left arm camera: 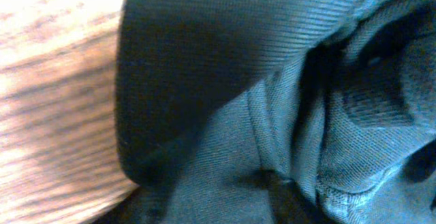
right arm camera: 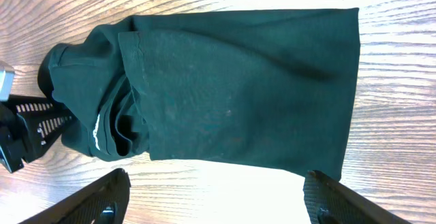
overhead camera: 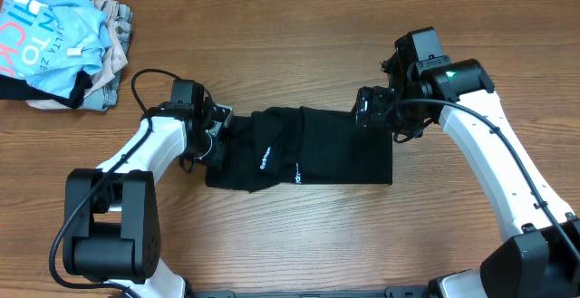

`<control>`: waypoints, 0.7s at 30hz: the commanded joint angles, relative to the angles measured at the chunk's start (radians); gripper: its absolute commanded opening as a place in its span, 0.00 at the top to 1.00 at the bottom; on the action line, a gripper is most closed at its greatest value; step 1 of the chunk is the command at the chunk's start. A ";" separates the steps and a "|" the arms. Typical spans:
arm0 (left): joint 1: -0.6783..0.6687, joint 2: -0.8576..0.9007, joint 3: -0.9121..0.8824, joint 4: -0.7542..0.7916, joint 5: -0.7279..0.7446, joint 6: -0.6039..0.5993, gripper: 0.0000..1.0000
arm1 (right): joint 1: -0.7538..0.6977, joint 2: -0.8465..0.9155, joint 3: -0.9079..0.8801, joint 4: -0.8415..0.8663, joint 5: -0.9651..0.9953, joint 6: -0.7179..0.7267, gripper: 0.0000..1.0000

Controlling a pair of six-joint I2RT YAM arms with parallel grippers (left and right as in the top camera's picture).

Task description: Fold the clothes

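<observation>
The black T-shirt [overhead camera: 326, 149] lies folded into a rough rectangle at the table's middle, with small white marks near its left part. It also shows in the right wrist view [right arm camera: 238, 81]. My left gripper [overhead camera: 214, 135] is at the shirt's left end, where the fabric is bunched. Black fabric [left arm camera: 272, 115] fills the left wrist view and hides the fingers, and the gripper is closing on it. My right gripper [overhead camera: 372, 108] hovers at the shirt's back right corner. Its fingers [right arm camera: 218, 207] are wide open and empty over the fabric.
A pile of other clothes sits at the back left corner, with a light blue printed shirt [overhead camera: 50, 35] on top of beige garments [overhead camera: 111, 58]. The wooden table [overhead camera: 299, 244] surrounds the shirt.
</observation>
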 commanded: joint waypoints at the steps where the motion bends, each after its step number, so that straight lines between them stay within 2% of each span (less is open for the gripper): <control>1: 0.004 0.018 -0.037 -0.006 0.010 -0.063 0.79 | 0.003 -0.015 -0.001 0.005 0.011 -0.003 0.16; 2: 0.004 0.018 -0.036 -0.006 0.009 -0.072 0.90 | 0.003 -0.014 -0.004 0.005 0.011 -0.003 0.17; 3: 0.006 0.018 -0.034 -0.007 -0.002 -0.094 0.96 | 0.003 -0.014 -0.008 0.005 0.011 -0.003 0.17; 8: 0.020 0.014 0.050 -0.113 -0.101 -0.161 0.96 | 0.003 -0.014 -0.017 0.000 0.011 -0.003 0.18; 15: 0.047 0.010 0.407 -0.468 -0.231 -0.156 0.96 | 0.002 -0.014 -0.017 0.001 0.011 -0.003 0.19; 21: 0.047 0.010 0.619 -0.628 -0.252 -0.128 0.96 | -0.001 -0.014 -0.017 0.000 0.021 -0.016 0.19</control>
